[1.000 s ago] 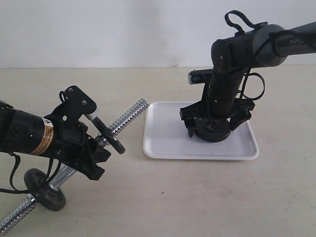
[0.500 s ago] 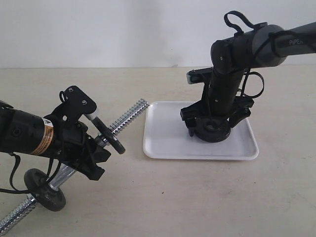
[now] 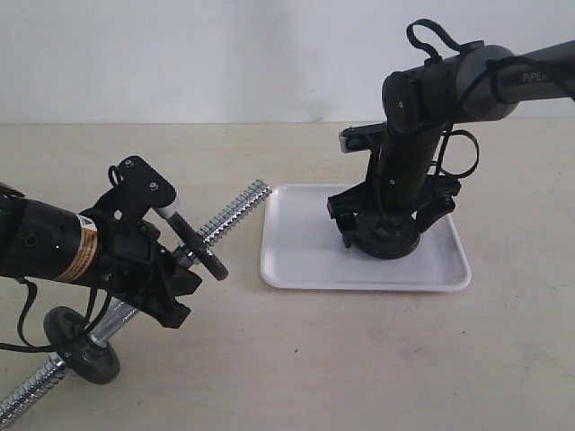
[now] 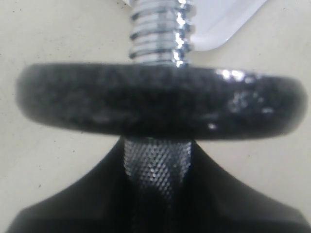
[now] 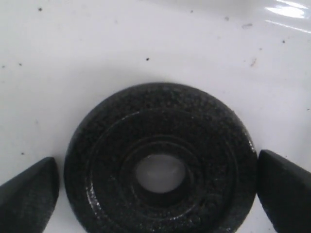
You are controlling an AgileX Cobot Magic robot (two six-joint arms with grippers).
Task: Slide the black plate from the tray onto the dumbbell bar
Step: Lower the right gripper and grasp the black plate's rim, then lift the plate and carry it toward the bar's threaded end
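The black plate point(image 5: 160, 170) lies flat on the white tray point(image 3: 305, 260), hole upward. My right gripper point(image 5: 158, 189) points down over it and is open, one finger point(image 5: 29, 194) just off one side of the rim and the other finger point(image 5: 286, 189) at the opposite side. In the exterior view the plate point(image 3: 388, 237) sits under that gripper point(image 3: 386, 232). My left gripper point(image 3: 171, 274) is shut on the knurled grip point(image 4: 155, 165) of the dumbbell bar point(image 3: 235, 210) and holds it tilted, its bare threaded end toward the tray. A black disc point(image 4: 160, 104) sits on the bar just beyond the jaws.
A second black disc point(image 3: 83, 346) rides the bar's lower end, which rests near the table's front left. The tray's corner point(image 4: 218, 24) shows past the threaded tip point(image 4: 158, 29). A pale wall closes off the back of the beige table point(image 3: 359, 359).
The right arm has shifted very slightly over the plate. The left arm and the bar have stayed still.
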